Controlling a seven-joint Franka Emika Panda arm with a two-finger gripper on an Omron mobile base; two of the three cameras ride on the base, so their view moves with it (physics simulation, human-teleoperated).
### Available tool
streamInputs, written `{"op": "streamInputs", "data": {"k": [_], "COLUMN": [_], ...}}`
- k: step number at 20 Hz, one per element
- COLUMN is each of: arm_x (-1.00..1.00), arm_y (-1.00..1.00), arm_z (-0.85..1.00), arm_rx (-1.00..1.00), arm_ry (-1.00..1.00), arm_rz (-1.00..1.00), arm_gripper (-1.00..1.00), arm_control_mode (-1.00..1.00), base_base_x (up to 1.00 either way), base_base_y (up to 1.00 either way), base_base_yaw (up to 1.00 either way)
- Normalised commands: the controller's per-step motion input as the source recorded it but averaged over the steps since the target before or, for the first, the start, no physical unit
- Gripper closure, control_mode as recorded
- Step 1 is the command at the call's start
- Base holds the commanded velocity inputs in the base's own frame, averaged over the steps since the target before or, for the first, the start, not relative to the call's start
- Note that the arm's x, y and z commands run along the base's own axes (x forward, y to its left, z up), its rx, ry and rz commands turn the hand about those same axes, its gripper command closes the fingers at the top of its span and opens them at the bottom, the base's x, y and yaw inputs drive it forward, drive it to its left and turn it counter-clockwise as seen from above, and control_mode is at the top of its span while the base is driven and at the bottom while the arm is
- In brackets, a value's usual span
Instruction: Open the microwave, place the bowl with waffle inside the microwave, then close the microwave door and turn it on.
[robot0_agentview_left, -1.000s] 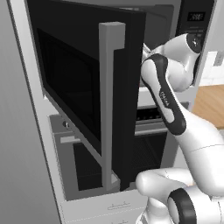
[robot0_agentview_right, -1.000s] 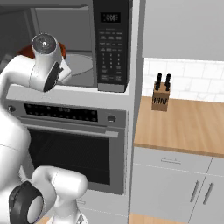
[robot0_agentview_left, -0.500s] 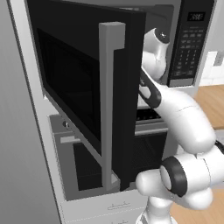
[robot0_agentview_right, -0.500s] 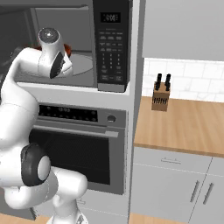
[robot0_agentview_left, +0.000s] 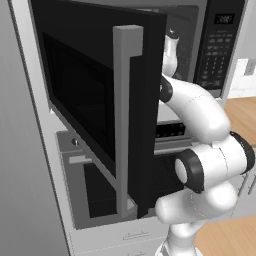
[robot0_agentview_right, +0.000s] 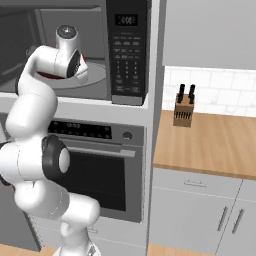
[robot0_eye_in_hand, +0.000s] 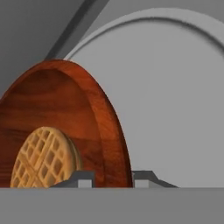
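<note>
The black microwave (robot0_agentview_left: 218, 49) (robot0_agentview_right: 128, 50) stands open. Its door (robot0_agentview_left: 80, 95) is swung out to the left, with the tall silver handle (robot0_agentview_left: 124, 130) facing me. My arm reaches into the cavity. In the hand view the reddish-brown bowl (robot0_eye_in_hand: 83, 113) holds a round waffle (robot0_eye_in_hand: 43, 157). My gripper (robot0_eye_in_hand: 113, 179) is shut on the bowl's rim, one fingertip on each side. The bowl sits over the pale glass turntable (robot0_eye_in_hand: 175, 96) (robot0_agentview_right: 95, 75); I cannot tell if it touches. A red sliver of the bowl (robot0_agentview_right: 49, 75) peeks from under my hand.
Below the microwave is a steel-fronted oven (robot0_agentview_right: 102, 172) with a horizontal bar handle. To the right, a wooden counter (robot0_agentview_right: 210, 145) carries a knife block (robot0_agentview_right: 183, 107), above grey cabinets (robot0_agentview_right: 200, 210). The open door blocks the left side.
My hand has pushed deeper into the microwave cavity with the bowl, moving right over the turntable. The door has not moved.
</note>
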Motion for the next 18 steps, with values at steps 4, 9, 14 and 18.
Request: {"op": "streamInputs", "data": {"k": [4, 9, 14, 18], "arm_x": [0.18, 0.17, -0.01, -0.41], "arm_y": [0.28, 0.21, 0.04, -0.19], "arm_z": [-0.45, -0.23, -0.03, 0.20], "arm_rx": [0.00, 0.00, 0.00, 0.00], "arm_ry": [0.00, 0.00, 0.00, -0.07], "arm_rz": [0.00, 0.00, -0.01, -0.04], "arm_gripper": [1.00, -1.00, -1.00, -1.00], "arm_control_mode": [-1.00, -1.00, -1.00, -1.00], "base_base_x": [0.00, 0.00, 0.00, 0.00], "base_base_y": [0.00, 0.00, 0.00, 0.00], "base_base_yaw": [0.00, 0.00, 0.00, 0.00]}}
